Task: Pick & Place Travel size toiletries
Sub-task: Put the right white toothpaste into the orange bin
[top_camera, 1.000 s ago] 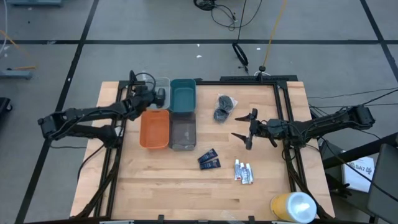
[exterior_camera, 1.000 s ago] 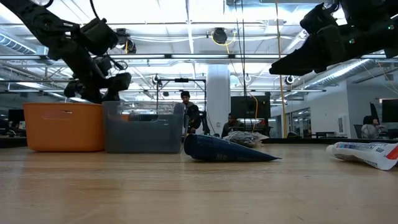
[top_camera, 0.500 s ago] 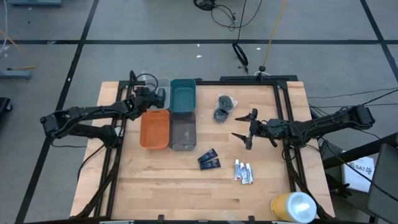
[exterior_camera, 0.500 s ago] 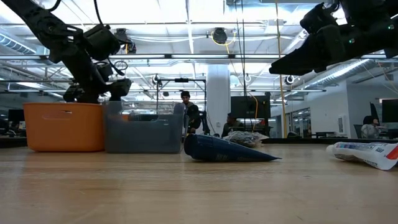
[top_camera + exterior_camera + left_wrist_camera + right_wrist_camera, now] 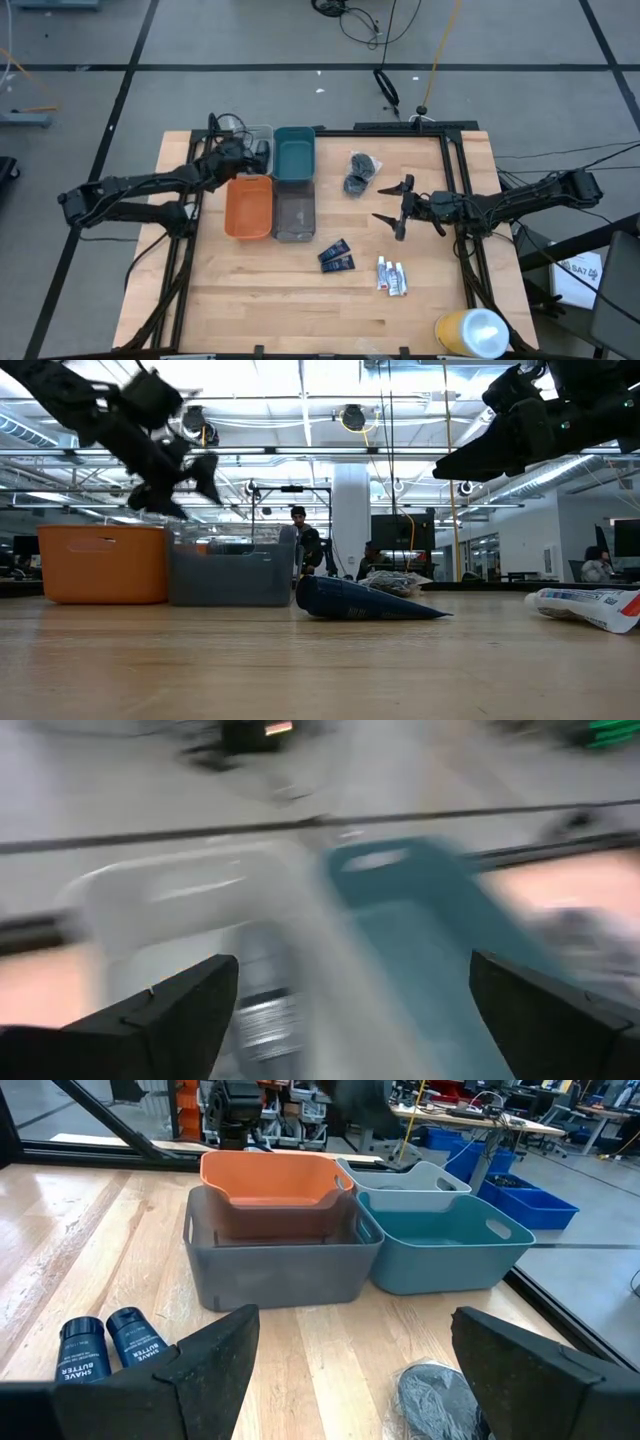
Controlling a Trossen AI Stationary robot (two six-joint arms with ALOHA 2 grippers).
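Note:
My left gripper hangs open over the clear bin at the far left; in the left wrist view a dark grey bottle lies inside that bin, between and below the open fingers. My right gripper hovers open right of centre, holding nothing. On the table lie two dark puffs, two dark blue packets and white tubes. The right wrist view shows the packets and a puff below that gripper.
An orange bin, a teal bin and a grey bin stand packed together beside the clear one. A big yellow cylinder lies at the near right corner. Bare wood lies along the near edge.
My left gripper has opened over the clear bin, let go of the dark bottle it carried, risen and tipped its fingers up toward level. The bottle now lies in the clear bin.

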